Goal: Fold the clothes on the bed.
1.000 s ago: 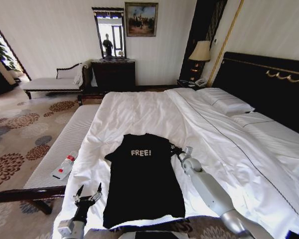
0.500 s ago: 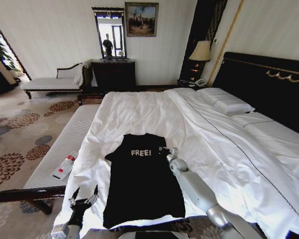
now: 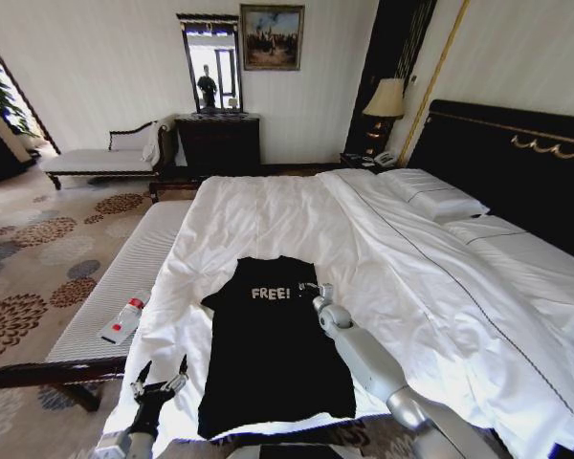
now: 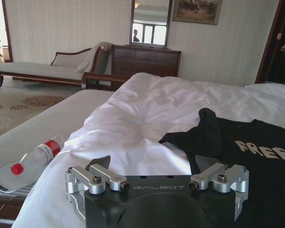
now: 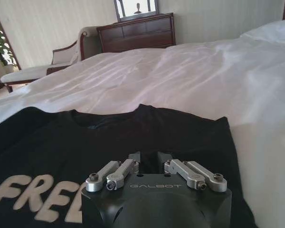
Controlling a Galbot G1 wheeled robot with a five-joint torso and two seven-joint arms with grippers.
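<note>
The black T-shirt (image 3: 268, 354) with white "FREE!" lettering lies flat near the foot of the white bed (image 3: 392, 239), collar toward the far side. My right gripper (image 3: 309, 288) sits low on the shirt's right shoulder, just beside the lettering. In the right wrist view its fingers (image 5: 135, 158) are drawn together, right gripper (image 5: 149, 156) pressed into the black T-shirt (image 5: 61, 142) on the bed (image 5: 190, 76). My left gripper (image 3: 160, 375) hangs open at the bed's near left corner. In the left wrist view the left gripper (image 4: 154, 164) is short of the T-shirt (image 4: 256, 166) and its left sleeve.
A cushioned bench (image 3: 124, 268) runs along the bed's left side with a water bottle (image 3: 124, 318) on it, bottle (image 4: 35, 159) lying flat. Pillows (image 3: 430, 196) and the dark headboard (image 3: 517, 163) are at the right. A dresser (image 3: 217, 143) and chaise (image 3: 100, 161) stand against the far wall.
My right gripper has slid left from the shirt's right sleeve edge toward the lettering, and that edge of the shirt has come inward with it. The left gripper has stayed at about the same height.
</note>
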